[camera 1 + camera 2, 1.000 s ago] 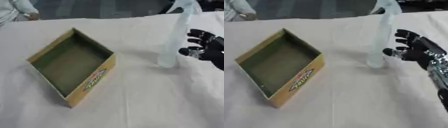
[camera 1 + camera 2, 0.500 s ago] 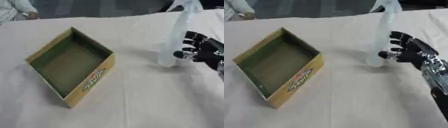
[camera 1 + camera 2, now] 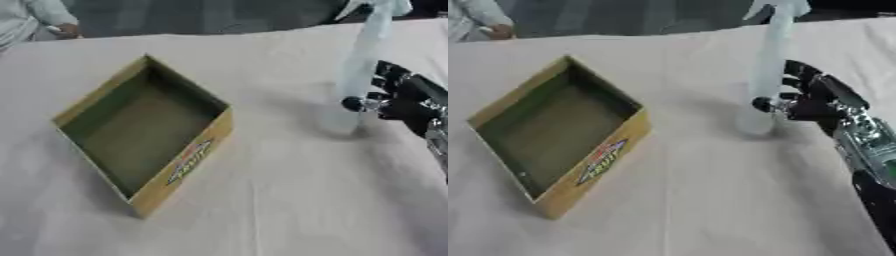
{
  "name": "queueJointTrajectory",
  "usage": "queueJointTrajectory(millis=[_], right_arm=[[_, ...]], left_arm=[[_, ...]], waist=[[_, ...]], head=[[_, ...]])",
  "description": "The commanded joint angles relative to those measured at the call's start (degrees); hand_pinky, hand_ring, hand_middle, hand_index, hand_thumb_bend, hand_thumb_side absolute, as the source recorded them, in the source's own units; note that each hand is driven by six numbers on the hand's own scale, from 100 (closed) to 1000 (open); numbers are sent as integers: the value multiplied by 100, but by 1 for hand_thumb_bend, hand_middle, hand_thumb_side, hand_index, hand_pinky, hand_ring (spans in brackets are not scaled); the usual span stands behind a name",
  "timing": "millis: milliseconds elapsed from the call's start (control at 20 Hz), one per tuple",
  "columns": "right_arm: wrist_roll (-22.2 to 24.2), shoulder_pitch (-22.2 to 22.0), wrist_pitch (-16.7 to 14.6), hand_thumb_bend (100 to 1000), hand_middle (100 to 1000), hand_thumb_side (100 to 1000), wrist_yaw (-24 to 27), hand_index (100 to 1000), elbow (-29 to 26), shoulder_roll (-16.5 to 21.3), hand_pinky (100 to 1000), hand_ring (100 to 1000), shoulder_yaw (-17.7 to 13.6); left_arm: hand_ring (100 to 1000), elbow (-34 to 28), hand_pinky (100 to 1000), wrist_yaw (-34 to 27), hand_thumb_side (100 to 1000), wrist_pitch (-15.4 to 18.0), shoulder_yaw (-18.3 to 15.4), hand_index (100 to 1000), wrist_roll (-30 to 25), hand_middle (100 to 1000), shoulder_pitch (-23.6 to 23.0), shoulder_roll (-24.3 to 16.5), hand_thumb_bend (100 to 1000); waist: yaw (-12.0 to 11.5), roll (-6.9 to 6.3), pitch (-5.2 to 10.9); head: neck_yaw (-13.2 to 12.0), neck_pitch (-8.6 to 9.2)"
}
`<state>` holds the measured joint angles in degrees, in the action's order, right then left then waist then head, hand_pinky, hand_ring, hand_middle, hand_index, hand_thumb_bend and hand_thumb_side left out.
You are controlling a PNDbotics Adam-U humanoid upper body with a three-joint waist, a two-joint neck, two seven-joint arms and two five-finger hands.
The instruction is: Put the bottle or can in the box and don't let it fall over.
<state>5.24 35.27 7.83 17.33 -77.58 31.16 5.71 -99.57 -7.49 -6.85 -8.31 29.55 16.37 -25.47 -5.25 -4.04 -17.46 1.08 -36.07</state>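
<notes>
The bottle, tall, clear and pale, stands upright on the bench toward the far right, well apart from the box; its top reaches the upper edge of the view; the right hand comes in from the right and sits right beside the bottle's lower half, its fingers spread and slightly curved toward it, the thumb tip at the bottle's side; whether any of them actually touch the plastic I cannot tell, and they are not wrapped round it; the box is an open cardboard tray with a greenish inside and a printed logo on its near wall, lying turned like a diamond on the left half of the white-covered bench, nothing inside it; the left hand does not show
</notes>
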Motion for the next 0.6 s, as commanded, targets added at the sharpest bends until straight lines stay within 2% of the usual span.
queueJointTrajectory(millis=[50, 500, 600], right_arm=[[33, 143, 10, 710, 946, 147, 104, 952, -18, 12, 885, 958, 4], [75, 309, 71, 679, 923, 108, 265, 929, 159, -139, 879, 930, 45], [30, 330, 81, 627, 826, 100, 268, 872, 187, -133, 860, 835, 35]], left_arm=[[644, -113, 903, -15, 577, 1, -22, 737, 3, 540, 91, -83, 100], [643, -113, 904, -34, 577, 5, -23, 736, 6, 538, 122, -64, 100], [642, -116, 905, -34, 577, 7, -29, 736, 8, 537, 125, -65, 100]], waist=[[-27, 20, 62], [-106, 29, -6], [-115, 34, -22]], head=[[4, 103], [44, 115], [40, 105]])
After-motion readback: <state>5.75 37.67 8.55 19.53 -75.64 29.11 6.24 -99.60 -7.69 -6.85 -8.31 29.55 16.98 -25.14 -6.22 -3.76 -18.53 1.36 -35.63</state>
